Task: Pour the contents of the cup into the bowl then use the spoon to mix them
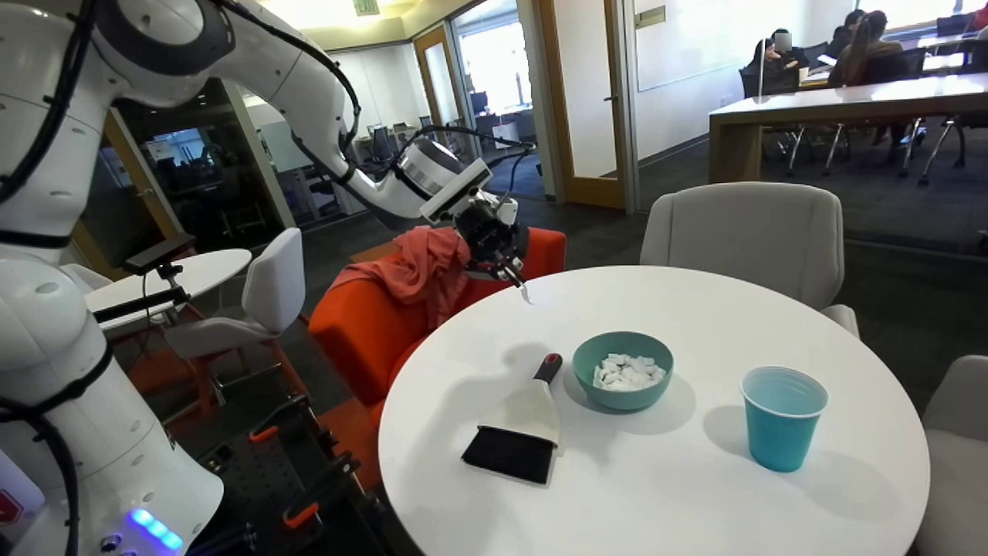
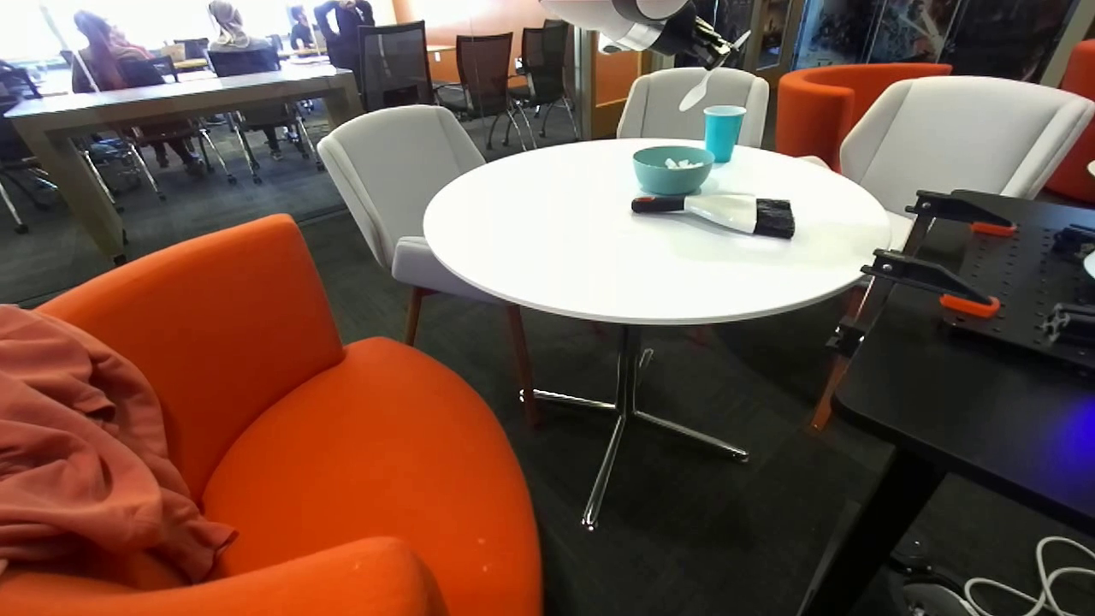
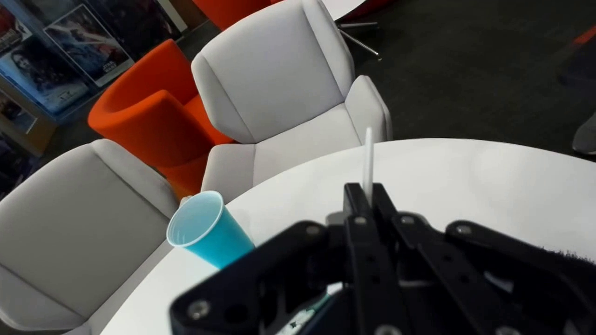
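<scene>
Spoon (image 2: 695,91) is held by the gripper (image 3: 369,199): jaws pressed together, the thin part of the spoon pinched between them. In an exterior view (image 2: 695,91) the spoon is tilted, broad white end low and left, other end poking out past the jaws at upper right. It is held in the air, well apart from the bowl (image 1: 627,399). In an exterior view the gripper is seen by the far left edge of the round white table (image 1: 656,494), arm (image 1: 301,93) extended from the left.

White bits (image 1: 629,373) are heaped in the bowl. Bowl is set upright on the table, between a wide brush (image 1: 532,413) on the left, near it, and the cup (image 1: 781,432) on the right, farther off. Cup is stood upright. Brush is laid flat, black bristles near, dark red-tipped handle far.

In the wrist view the cup is seen left of the gripper.

Surroundings: an orange chair (image 2: 402,445) is placed near left in an exterior view, salmon cloth (image 2: 77,445) draped over it. A grey chair (image 1: 741,232) is set at the table's far side. People (image 1: 868,48) are seen seated at a desk (image 1: 834,100) far back.
</scene>
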Controlling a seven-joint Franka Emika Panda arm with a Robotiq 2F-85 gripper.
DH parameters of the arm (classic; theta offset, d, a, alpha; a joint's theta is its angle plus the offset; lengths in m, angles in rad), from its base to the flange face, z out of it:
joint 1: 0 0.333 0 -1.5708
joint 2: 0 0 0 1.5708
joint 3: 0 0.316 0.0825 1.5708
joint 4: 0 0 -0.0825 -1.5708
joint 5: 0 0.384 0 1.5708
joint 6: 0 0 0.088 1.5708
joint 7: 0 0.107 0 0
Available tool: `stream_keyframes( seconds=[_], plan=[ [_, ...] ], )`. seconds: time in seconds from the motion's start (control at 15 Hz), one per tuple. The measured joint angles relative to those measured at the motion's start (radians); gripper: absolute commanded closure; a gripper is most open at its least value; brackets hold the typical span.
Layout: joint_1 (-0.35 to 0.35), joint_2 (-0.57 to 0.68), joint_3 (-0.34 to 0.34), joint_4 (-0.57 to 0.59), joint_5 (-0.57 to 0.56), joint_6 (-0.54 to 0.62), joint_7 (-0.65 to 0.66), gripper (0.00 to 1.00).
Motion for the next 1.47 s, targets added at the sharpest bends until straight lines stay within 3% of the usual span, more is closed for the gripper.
stream_keyframes(
  seconds=[0.13, 0.4, 0.73, 1.07, 1.27, 1.47],
  plan=[
    [-0.022, 0.002, 0.025, 0.004, -0.019, -0.013, 0.008, 0.97],
    [-0.134, 0.061, 0.147, 0.063, -0.114, -0.150, 0.007, 0.96],
    [-0.232, 0.181, 0.188, 0.174, -0.290, -0.187, -0.040, 0.96],
    [-0.335, 0.259, 0.223, 0.223, -0.482, 0.001, -0.232, 0.96],
    [-0.385, 0.283, 0.240, 0.243, -0.514, 0.124, -0.369, 0.95],
    [-0.402, 0.296, 0.253, 0.256, -0.514, 0.141, -0.426, 0.95]
  ],
)
